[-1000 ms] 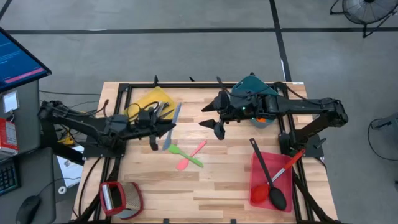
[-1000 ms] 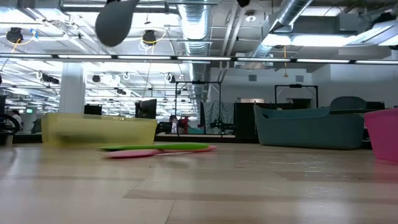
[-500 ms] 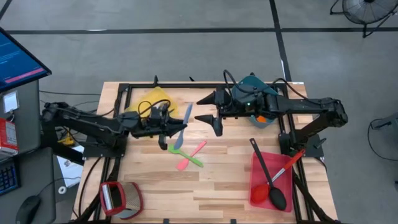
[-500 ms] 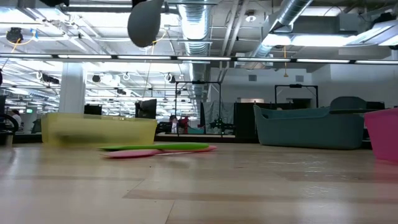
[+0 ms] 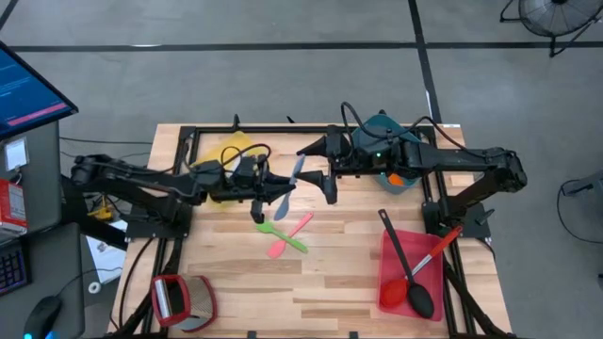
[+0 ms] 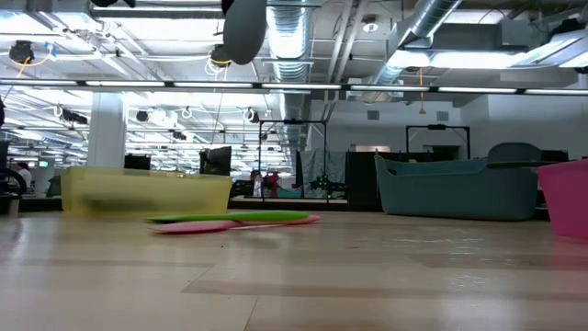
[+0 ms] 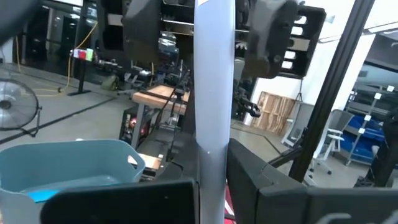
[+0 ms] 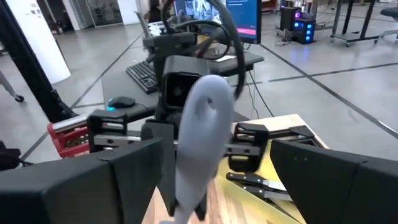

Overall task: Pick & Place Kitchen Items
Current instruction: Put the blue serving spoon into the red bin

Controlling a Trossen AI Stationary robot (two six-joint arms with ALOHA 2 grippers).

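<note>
Both arms have shifted, the left one most: over the last second it has swung away from the yellow bin (image 5: pixel 229 151) at the worktop's (image 5: pixel 283 282) far-left corner toward the middle, carrying the grey-blue spoon (image 5: pixel 290 181) with it. The left gripper (image 5: pixel 260 188) is clamped narrowly on the spoon's handle, holding it clear of the wood with the handle's end pointing at the other arm. The right gripper (image 5: pixel 321 168) has moved slightly up and toward the far edge and waits with its fingers (image 8: pixel 323 180) spread wide, the end of the spoon's handle at the gap between them. This looks like a handover being lined up, so the spoon can go on to a right-side bin. Beneath, the green spatula (image 5: pixel 283 234) and pink spatula (image 5: pixel 290 235) lie crossed mid-worktop.
</note>
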